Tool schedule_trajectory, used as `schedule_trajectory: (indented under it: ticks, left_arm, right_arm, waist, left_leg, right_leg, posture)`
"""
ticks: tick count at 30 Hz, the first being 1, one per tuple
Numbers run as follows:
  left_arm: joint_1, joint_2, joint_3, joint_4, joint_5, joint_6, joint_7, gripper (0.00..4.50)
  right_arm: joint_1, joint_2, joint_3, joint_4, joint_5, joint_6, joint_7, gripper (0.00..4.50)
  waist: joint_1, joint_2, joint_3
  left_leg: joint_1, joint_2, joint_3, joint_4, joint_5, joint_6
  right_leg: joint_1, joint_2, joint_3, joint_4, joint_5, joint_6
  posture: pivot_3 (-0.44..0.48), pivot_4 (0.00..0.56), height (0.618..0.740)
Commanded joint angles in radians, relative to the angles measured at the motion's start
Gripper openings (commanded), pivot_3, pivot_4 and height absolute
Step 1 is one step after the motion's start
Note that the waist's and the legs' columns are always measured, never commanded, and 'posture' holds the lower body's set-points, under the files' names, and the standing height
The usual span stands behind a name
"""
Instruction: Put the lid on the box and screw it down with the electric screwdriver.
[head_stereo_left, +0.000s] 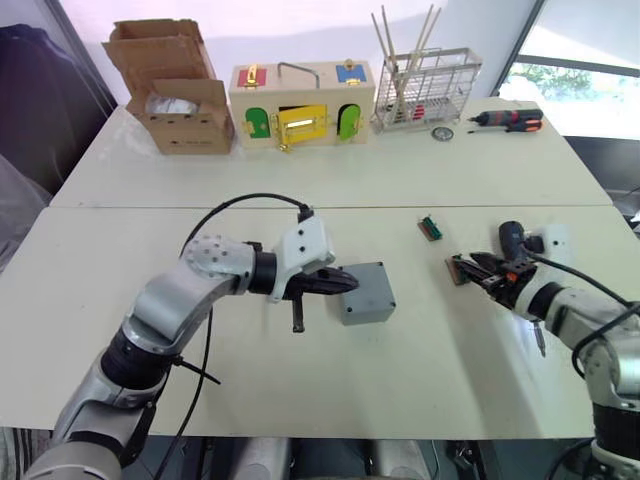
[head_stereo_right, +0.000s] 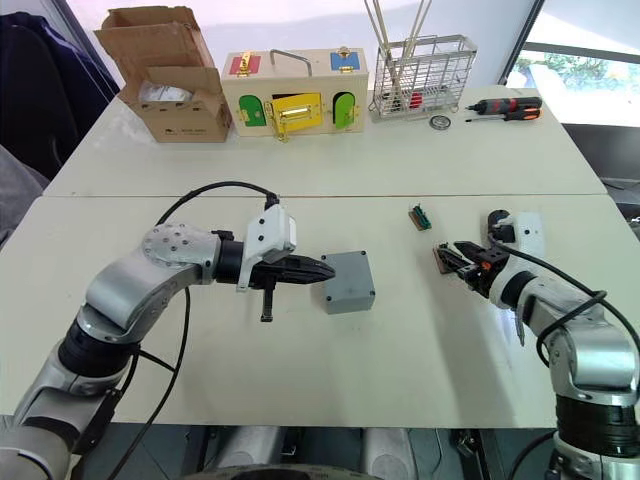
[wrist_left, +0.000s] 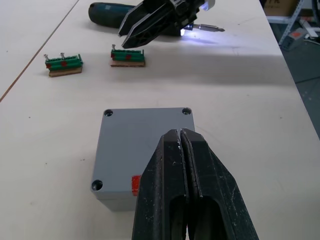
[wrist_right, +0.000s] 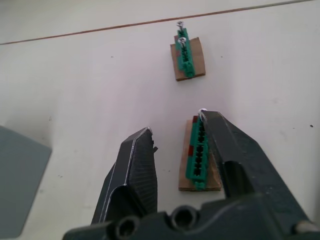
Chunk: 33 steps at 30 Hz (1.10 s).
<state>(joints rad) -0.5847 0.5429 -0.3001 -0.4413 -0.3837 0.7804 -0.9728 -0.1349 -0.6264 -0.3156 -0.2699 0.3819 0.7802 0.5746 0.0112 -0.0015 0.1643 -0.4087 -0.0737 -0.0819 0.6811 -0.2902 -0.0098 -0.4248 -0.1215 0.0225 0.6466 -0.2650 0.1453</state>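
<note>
Sitting mid-worktop, small square grey plastic box with flat grey lid already on, corner screw holes visible, red mark on its side, left hand clenched empty hovering above it, right hand released beside green terminal strip.

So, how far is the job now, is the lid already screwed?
Done: the lid sits on the box. In hand: nothing; the shut left gripper hovers at the lid, the open right gripper by a green terminal block. Left: screwing; the electric screwdriver lies on the table.
</note>
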Motion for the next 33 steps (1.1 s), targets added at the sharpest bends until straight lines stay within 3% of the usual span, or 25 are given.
schedule_trajectory:
  ticks: [1,15,18,20,33]
  left_arm:
    - [0.000,0.005,0.004,-0.027,-0.009,-0.001,0.016,0.00]
    - [0.011,0.014,-0.017,-0.025,0.007,-0.018,0.044,0.00]
    - [0.011,0.014,-0.021,-0.018,0.011,-0.025,0.050,0.00]
    - [0.009,0.011,-0.023,-0.012,0.015,-0.029,0.055,0.00]
    - [0.015,0.021,-0.019,-0.007,0.007,-0.037,0.054,0.00]
  right_arm:
    - [-0.025,0.005,0.016,0.029,-0.028,-0.064,-0.026,2.02]
    - [-0.064,0.010,0.058,0.127,-0.047,-0.139,-0.044,2.02]
    - [-0.066,0.019,0.053,0.132,-0.047,-0.153,-0.054,1.15]
    - [-0.067,0.020,0.053,0.135,-0.047,-0.158,-0.056,0.08]
    - [-0.079,-0.001,0.025,0.071,-0.014,-0.133,-0.058,0.02]
  waist:
    - [0.000,0.000,0.000]
    - [0.000,0.000,0.000]
    - [0.000,0.000,0.000]
    - [0.000,0.000,0.000]
    - [0.000,0.000,0.000]
  left_leg:
    - [0.000,0.000,0.000,0.000,0.000,0.000]
    - [0.000,0.000,0.000,0.000,0.000,0.000]
    - [0.000,0.000,0.000,0.000,0.000,0.000]
    - [0.000,0.000,0.000,0.000,0.000,0.000]
    - [0.000,0.000,0.000,0.000,0.000,0.000]
  right_leg:
    - [0.000,0.000,0.000,0.000,0.000,0.000]
    - [0.000,0.000,0.000,0.000,0.000,0.000]
    - [0.000,0.000,0.000,0.000,0.000,0.000]
    - [0.000,0.000,0.000,0.000,0.000,0.000]
    - [0.000,0.000,0.000,0.000,0.000,0.000]
  posture:
    - [0.000,0.150,0.730]
    - [0.000,0.150,0.730]
    - [0.000,0.150,0.730]
    - [0.000,0.150,0.730]
    - [0.000,0.150,0.730]
